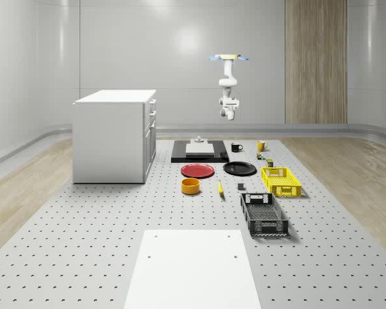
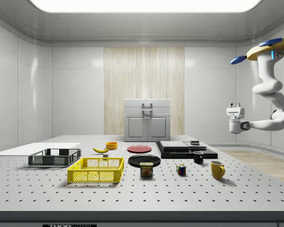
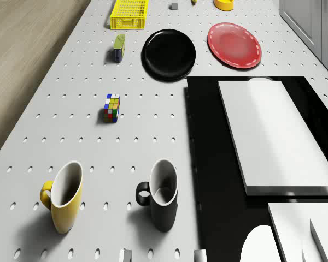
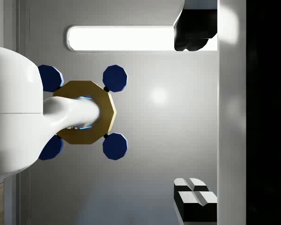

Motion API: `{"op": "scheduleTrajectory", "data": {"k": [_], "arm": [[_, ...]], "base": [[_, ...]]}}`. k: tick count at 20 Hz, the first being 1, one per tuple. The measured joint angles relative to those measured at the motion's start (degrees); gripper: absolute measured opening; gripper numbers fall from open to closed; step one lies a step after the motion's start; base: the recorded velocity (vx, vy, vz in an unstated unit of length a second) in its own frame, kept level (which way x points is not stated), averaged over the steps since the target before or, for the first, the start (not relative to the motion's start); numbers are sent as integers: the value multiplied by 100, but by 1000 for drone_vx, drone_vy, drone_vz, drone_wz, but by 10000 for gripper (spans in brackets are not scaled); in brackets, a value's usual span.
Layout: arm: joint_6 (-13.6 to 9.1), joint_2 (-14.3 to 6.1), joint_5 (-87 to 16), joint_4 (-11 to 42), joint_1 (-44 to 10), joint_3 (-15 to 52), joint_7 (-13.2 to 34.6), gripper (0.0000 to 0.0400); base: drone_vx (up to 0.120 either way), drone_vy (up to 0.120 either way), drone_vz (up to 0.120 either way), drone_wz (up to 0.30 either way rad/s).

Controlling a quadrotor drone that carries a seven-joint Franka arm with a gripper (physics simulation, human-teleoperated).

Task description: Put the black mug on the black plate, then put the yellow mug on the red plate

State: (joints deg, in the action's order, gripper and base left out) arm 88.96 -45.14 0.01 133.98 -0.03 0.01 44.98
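**Two mugs on the table, neither on a plate; arm held aloft**

Counts:
- Mugs, two. The black mug [image 3: 163, 199] and the yellow mug [image 3: 64, 196] stand upright, side by side but apart. The black one is just beside a black slab [image 3: 208, 164].
- Plates, two. The black plate [image 3: 168, 53] and the red plate [image 3: 234, 45] lie flat, close together, well apart from the mugs.
- Baskets, two: a yellow basket [image 1: 281, 181] and a black basket [image 1: 264, 214].
- One each: orange bowl [image 1: 190, 186], banana [image 1: 220, 188], puzzle cube [image 3: 112, 107], can [image 3: 118, 48].

Robot: the drone [image 1: 228, 58] hovers high at the table's far end, near the mugs. The gripper [image 2: 235, 109] hangs in the air well above them, fingers [image 4: 194, 197] spread apart and holding nothing.

Surface and room: a grey perforated table [image 1: 83, 225] carries a white cabinet [image 1: 112, 135] and a white panel [image 1: 193, 270]. The walls are pale grey with one wood-panelled strip, the floor is wood, and a ceiling light is on.
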Motion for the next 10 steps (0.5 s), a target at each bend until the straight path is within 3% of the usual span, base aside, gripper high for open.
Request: {"op": "scheduleTrajectory", "data": {"k": [5,10], "arm": [[-480,106,5,-609,-13,7,-8,400],[-832,306,9,-1183,-23,13,-12,400]], "base": [[0,0,0,0],[120,0,0,0]]}}
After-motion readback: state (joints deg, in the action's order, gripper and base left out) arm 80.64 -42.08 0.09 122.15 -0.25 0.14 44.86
